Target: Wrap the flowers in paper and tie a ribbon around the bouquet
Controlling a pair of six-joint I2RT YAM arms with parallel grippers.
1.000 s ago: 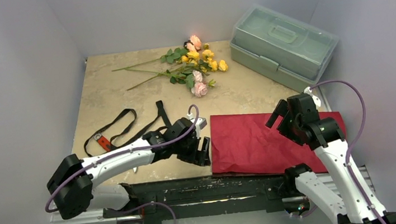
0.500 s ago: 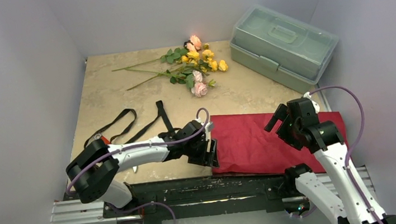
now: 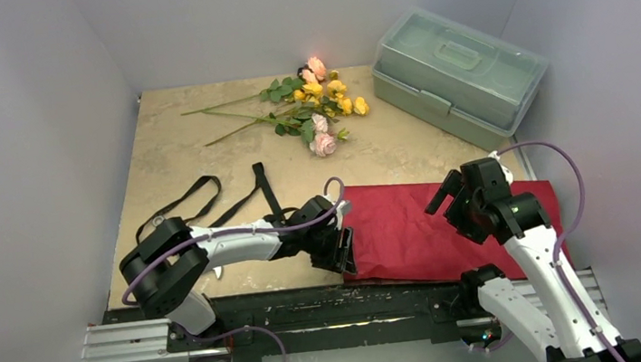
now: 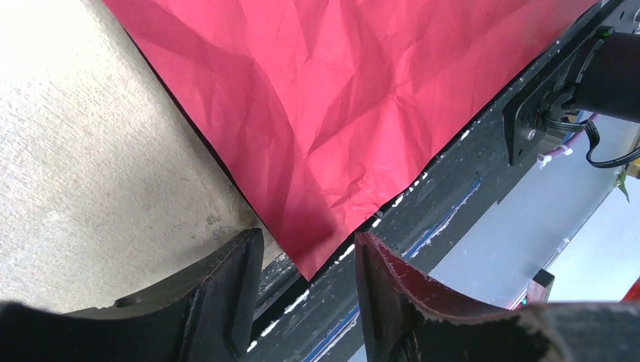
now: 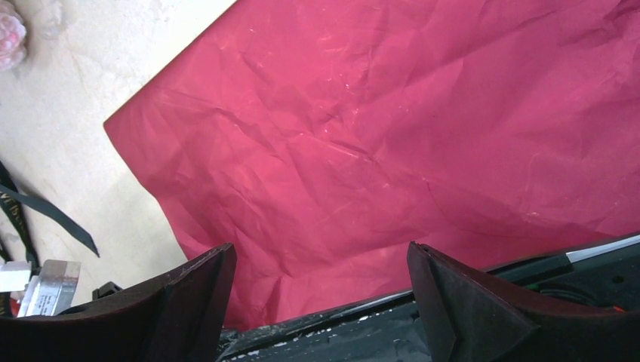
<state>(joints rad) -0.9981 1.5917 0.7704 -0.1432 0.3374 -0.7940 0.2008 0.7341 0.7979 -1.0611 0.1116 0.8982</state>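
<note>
Left claw (image 4: 308,250): low at the near-left corner of the paper (image 3: 422,224); its two fingers stand partly apart, one on each side of the corner tip, and no pinch on the sheet shows.
Right claw (image 5: 318,260): spread wide, hanging above the right half of the paper, holding nothing.
Paper: a crinkled dark red sheet lying flat at the near right of the worktop (image 3: 177,152); its near edge reaches the black rail (image 3: 340,306) that carries the arms.
Flowers (image 3: 312,100): loose and unwrapped at the far middle of the worktop, with the yellow and pink blooms to the right and the stems pointing left, well apart from the paper.
Ribbon (image 3: 210,203): a black strip lying in loops on the worktop left of the paper, partly hidden by the left arm.
Toolbox (image 3: 460,74): pale green with a clear lid, closed, in the far right corner.
</note>
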